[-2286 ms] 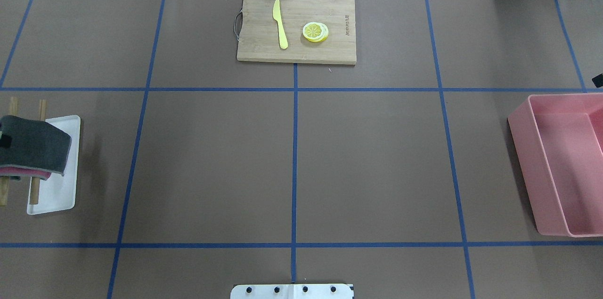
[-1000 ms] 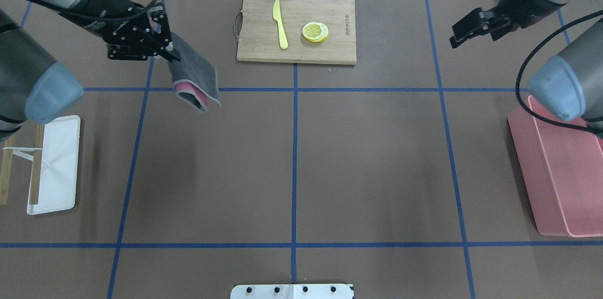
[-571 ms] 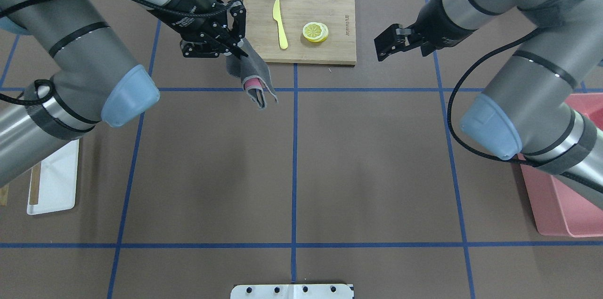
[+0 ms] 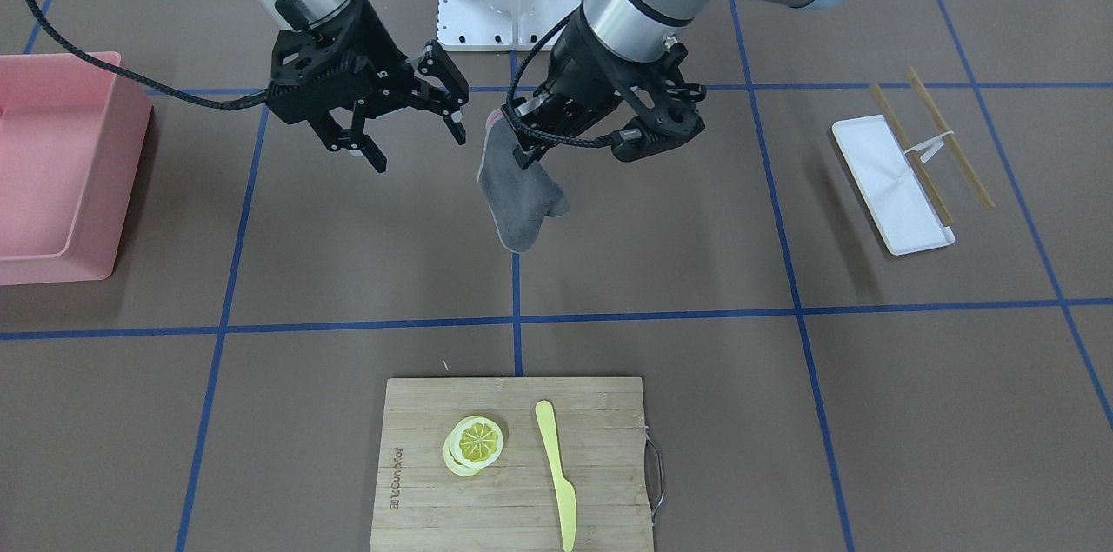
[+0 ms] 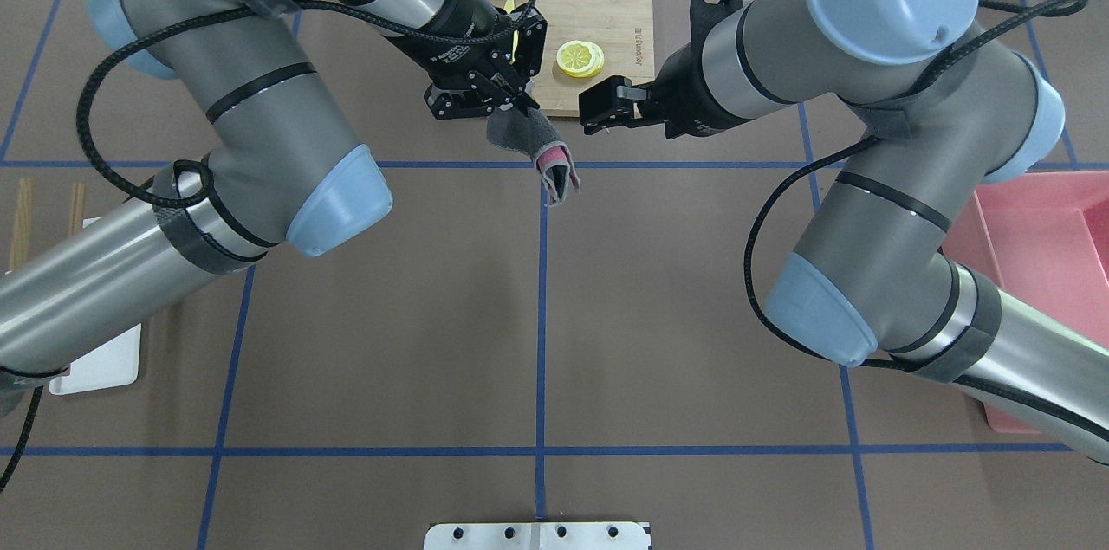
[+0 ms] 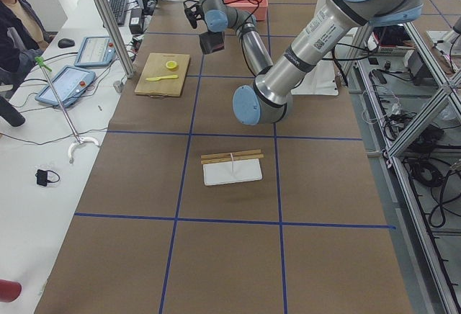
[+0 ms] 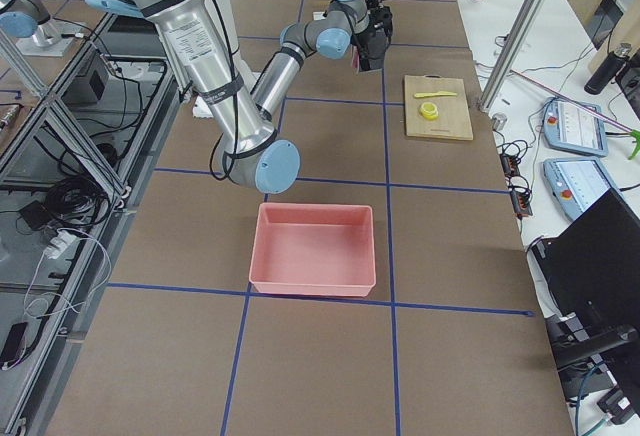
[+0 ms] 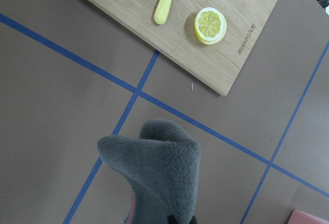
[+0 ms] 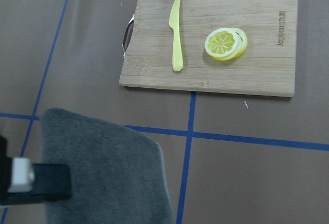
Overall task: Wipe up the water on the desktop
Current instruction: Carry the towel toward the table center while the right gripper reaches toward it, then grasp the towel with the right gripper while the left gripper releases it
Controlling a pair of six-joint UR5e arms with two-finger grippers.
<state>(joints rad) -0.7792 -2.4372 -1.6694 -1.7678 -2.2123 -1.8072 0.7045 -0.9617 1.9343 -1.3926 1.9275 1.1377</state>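
The desktop [image 5: 693, 316] is a wide brown surface with a grid of blue tape lines; I see no water on it. My left gripper [image 5: 522, 106] [image 4: 513, 139] is shut on the top of a folded grey cloth with a pink inner side [image 5: 546, 153] [image 4: 520, 200]. The cloth hangs above the central tape crossing, just in front of the cutting board. It fills the lower part of the left wrist view [image 8: 154, 175]. My right gripper [image 5: 596, 119] [image 4: 420, 149] is open and empty, close beside the cloth, which also shows in the right wrist view [image 9: 103, 167].
A bamboo cutting board [image 5: 606, 9] [image 4: 513, 465] carries a yellow knife [image 4: 556, 474] and lemon slices [image 5: 580, 58]. A pink bin [image 5: 1048, 229] stands at the right edge. A white tray [image 4: 891, 187] with a wooden rack stands at the left edge.
My left gripper has carried the cloth from the rack on the left to the table's middle. My right arm has swung in leftward and now sits next to the cloth.
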